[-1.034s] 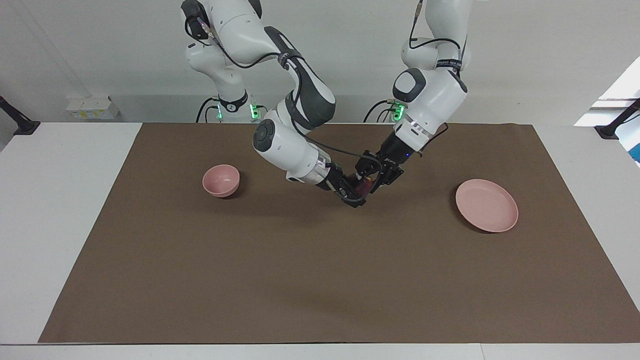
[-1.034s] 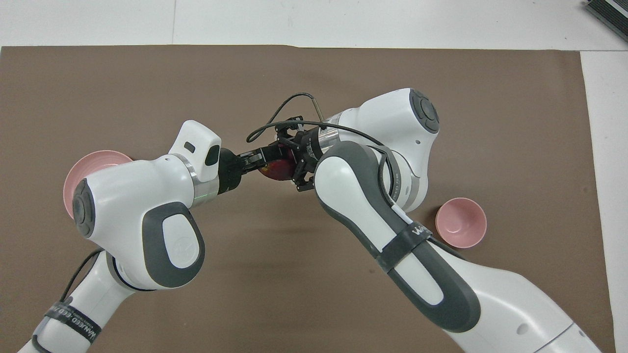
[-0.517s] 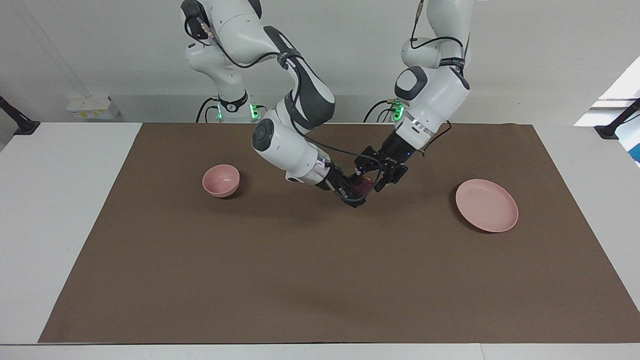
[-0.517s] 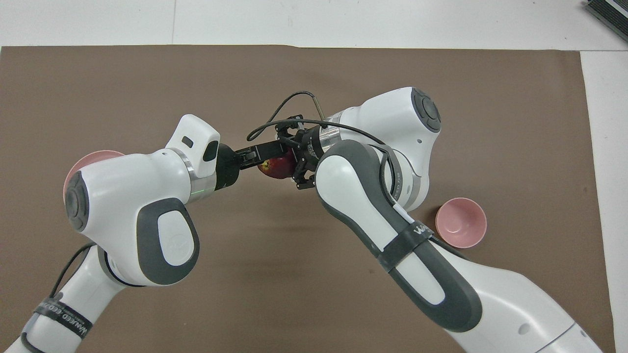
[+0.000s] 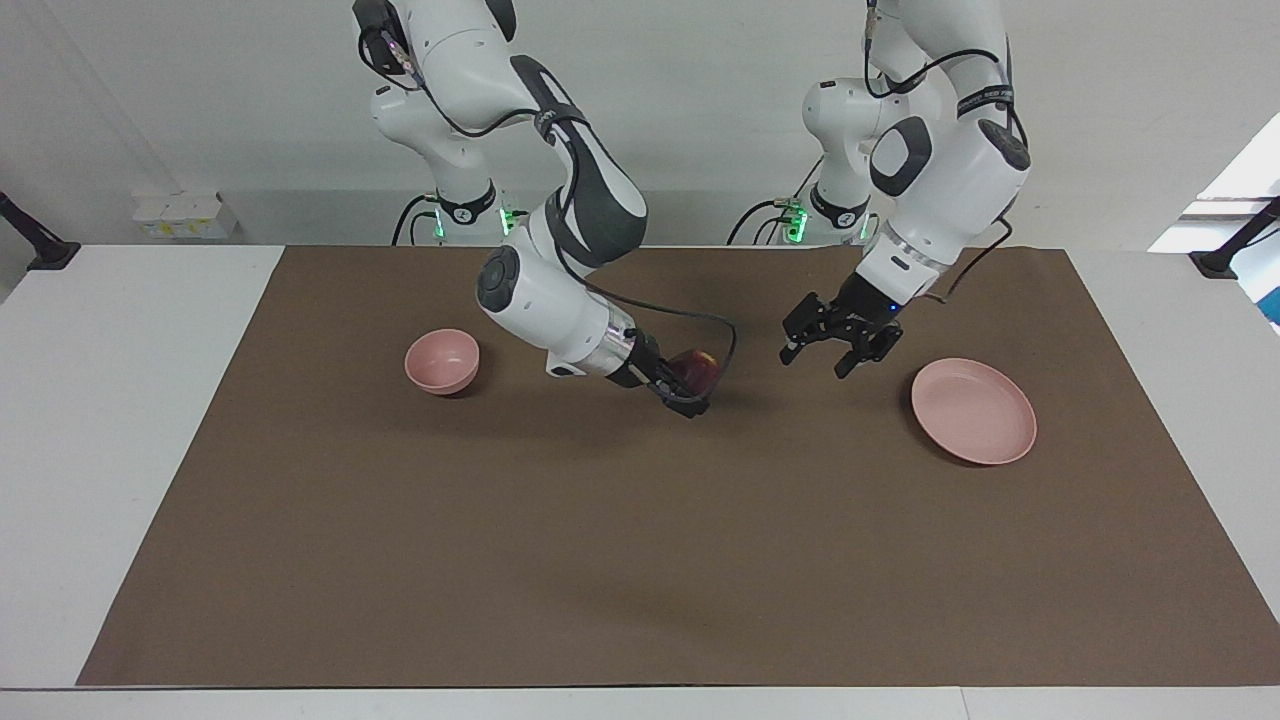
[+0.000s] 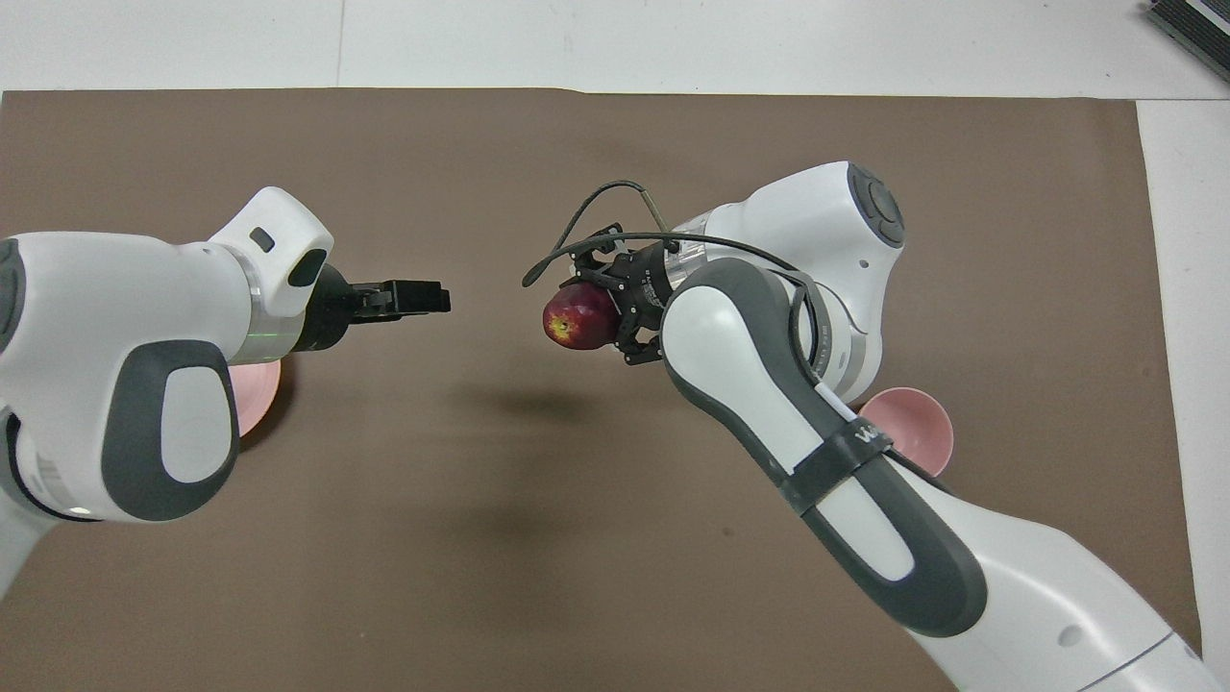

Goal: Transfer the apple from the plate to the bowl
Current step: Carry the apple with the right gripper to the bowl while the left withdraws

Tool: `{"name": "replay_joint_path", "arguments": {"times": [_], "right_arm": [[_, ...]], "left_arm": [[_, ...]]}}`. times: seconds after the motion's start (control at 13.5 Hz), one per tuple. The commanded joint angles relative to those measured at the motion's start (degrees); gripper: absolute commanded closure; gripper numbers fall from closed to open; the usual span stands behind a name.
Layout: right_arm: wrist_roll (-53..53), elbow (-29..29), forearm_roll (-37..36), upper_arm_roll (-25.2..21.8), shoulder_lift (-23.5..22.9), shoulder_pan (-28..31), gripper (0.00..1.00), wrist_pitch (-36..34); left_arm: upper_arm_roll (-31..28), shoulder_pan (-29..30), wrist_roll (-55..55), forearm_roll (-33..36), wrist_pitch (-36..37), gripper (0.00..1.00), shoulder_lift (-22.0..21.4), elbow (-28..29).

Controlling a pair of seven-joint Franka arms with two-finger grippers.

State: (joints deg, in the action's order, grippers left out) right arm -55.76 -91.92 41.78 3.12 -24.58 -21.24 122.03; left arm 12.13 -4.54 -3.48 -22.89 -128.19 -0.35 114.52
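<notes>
The right gripper (image 5: 690, 385) clamps the apple (image 5: 695, 369) above the mat's middle; the bowl (image 5: 442, 360) sits toward this arm's own end (its natural reach), while the left gripper (image 5: 838, 350) hangs open, empty, beside the plate (image 5: 973, 411)

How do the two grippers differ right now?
The right gripper is shut on the apple; the left gripper is open and holds nothing. The right gripper is over the mat's middle, between bowl and plate; the left is over the mat beside the plate. Both hang in the air, clear of the dishes, which both lie empty.
</notes>
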Motion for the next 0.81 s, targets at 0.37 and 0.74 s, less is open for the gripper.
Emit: {"name": "replay_joint_path", "arguments": {"times": [0.37, 0.74], "right_arm": [[22.77, -2.74, -21.71, 0.30, 8.14, 6.11, 0.82, -6.54], [37.72, -6.07, -34.54, 0.39, 10.34, 8.57, 0.82, -7.25]], "left_arm": [[0.35, 4.89, 2.60, 19.44, 16.54, 0.00, 2.27, -14.22], [0.09, 4.89, 3.39, 23.84, 29.02, 0.00, 1.84, -24.41]]}}
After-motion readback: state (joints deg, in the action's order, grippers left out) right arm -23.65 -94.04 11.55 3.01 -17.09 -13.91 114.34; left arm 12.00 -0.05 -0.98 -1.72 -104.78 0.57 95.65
